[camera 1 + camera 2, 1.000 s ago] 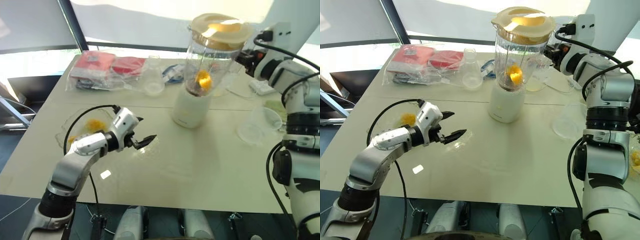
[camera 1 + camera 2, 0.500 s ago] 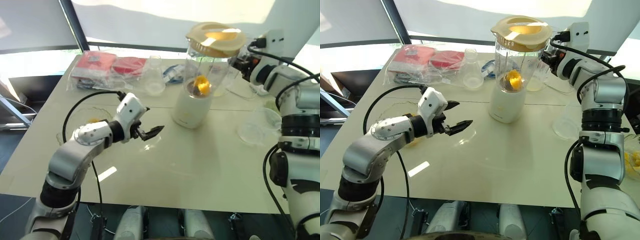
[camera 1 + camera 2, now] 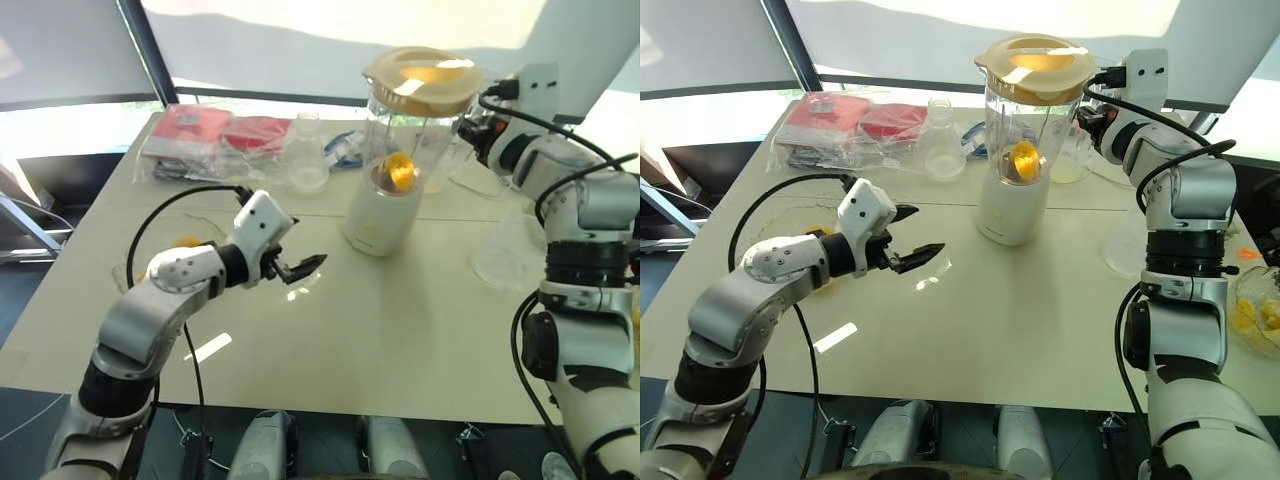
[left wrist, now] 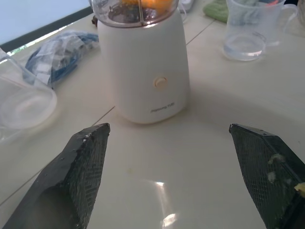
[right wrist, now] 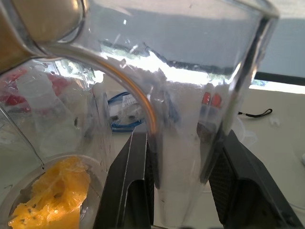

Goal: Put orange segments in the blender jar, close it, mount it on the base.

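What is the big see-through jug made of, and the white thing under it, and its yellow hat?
The blender jar looks like clear, glossy plastic: you can see the orange segments through it, and its handle bends the light. It could be glass. The base looks like smooth cream-white plastic with a soft shine. The lid looks like pale yellow plastic, more matte.

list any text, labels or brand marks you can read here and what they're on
The base: a small grey brand mark under its round button, too small and blurred to read.
Red packets in clear bags at the table's far side: print on them too small to read.
Nothing else carries readable text.
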